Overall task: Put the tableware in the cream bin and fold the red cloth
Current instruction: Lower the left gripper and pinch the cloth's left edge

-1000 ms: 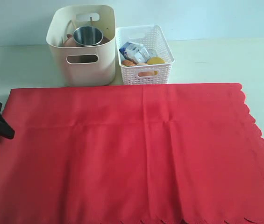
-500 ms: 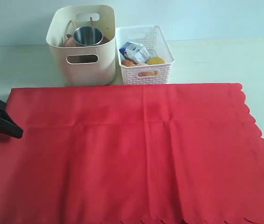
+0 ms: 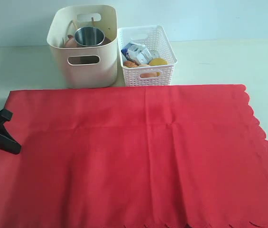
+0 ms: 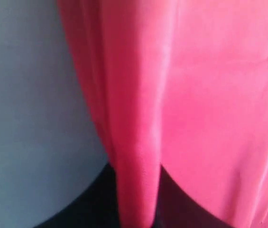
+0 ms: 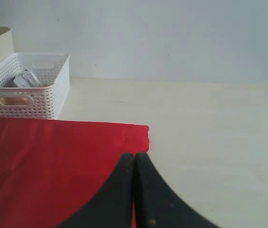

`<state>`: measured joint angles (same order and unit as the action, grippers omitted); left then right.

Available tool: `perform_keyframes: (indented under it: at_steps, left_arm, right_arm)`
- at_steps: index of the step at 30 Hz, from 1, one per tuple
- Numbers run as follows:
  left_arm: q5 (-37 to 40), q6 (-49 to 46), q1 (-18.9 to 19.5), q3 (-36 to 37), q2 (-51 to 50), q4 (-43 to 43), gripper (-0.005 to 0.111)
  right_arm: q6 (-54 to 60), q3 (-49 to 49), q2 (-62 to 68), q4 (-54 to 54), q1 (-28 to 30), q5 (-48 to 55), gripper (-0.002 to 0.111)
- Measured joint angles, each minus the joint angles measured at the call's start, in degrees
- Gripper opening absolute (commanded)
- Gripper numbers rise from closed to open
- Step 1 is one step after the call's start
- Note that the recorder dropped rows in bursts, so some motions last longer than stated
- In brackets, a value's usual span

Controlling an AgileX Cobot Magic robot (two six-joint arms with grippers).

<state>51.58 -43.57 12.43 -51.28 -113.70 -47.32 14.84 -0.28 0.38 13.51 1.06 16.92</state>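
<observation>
The red cloth (image 3: pixel 143 152) lies spread flat across the table. At its left edge my left gripper (image 3: pixel 3 132) is shut on it. In the left wrist view a raised ridge of red cloth (image 4: pixel 138 156) runs down between the two black fingers of the left gripper (image 4: pixel 136 209). My right gripper (image 5: pixel 134 157) is shut with its fingers pressed together, hanging off to the right, short of the far right corner of the red cloth (image 5: pixel 43 161); it is outside the exterior view. The cream bin (image 3: pixel 84 71) stands behind the cloth and holds a steel cup (image 3: pixel 89 36) and chopsticks (image 3: pixel 71 26). Other tableware in it is mostly hidden.
A white lattice basket (image 3: pixel 148 69) with food items stands right of the cream bin, touching the cloth's far edge; it also shows in the right wrist view as the white basket (image 5: pixel 29 92). Bare pale table (image 3: pixel 228 61) lies behind and to the right of the cloth.
My left gripper moved in onto the cloth's left edge, turned, and shut on a fold of it. The right gripper and the bins have not moved.
</observation>
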Motion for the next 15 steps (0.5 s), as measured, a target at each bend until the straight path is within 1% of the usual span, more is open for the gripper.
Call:
perform_keyframes:
  at_steps: [10,15]
  left_arm:
    - [1.18,0.36,-0.06,0.23,-0.22,0.48,0.0]
    - [1.42,1.57,-0.06,0.44,2.31,2.02,0.0]
  right_arm:
    - [0.0,-2.03,0.0,0.0,0.0,0.1,0.0]
    - [0.0,-4.36,2.14,-0.13,0.0,0.09,0.0]
